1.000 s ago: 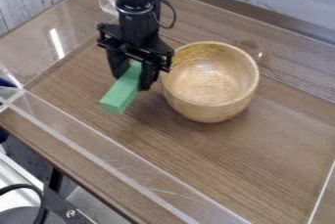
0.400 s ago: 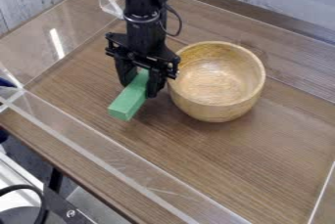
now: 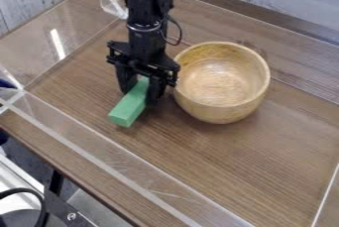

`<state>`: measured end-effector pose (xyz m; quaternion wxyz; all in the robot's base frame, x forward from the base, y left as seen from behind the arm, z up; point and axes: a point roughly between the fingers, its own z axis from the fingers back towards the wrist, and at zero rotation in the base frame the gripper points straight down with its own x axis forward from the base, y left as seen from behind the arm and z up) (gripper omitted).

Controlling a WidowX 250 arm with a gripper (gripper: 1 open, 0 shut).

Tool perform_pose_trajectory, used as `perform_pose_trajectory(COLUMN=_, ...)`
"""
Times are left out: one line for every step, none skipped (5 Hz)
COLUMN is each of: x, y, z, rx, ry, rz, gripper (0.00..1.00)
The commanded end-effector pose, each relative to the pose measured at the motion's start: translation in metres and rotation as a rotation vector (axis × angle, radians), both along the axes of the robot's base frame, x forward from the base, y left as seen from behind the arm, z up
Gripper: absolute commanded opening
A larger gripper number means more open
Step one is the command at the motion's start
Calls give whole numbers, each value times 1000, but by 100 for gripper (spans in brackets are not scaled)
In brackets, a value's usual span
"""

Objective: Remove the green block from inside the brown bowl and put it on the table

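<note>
The green block (image 3: 129, 106) hangs tilted just left of the brown bowl (image 3: 219, 107), its lower end at or touching the table (image 3: 239, 167). My gripper (image 3: 142, 80) points straight down over the block's upper end, and its black fingers are shut on that end. The bowl stands upright, and nothing shows inside it. The gripper is close beside the bowl's left wall, outside the rim.
Clear acrylic walls (image 3: 79, 167) run along the table's edges, with one corner at the near left. A bare wood-grain surface stretches in front of and to the right of the bowl.
The gripper has sunk toward the table with the green block still in it. The block's lower end has come down to the surface. The bowl has shifted slightly to the right.
</note>
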<state>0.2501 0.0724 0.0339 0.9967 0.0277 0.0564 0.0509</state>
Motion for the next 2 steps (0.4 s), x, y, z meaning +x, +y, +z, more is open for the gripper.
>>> perform_pose_trajectory(x=13, y=2, z=10, rx=17, ry=-48, rz=2, gripper=0)
perform_pose_trajectory(x=13, y=2, z=9, rx=26, ry=-40, rz=-12, gripper=0)
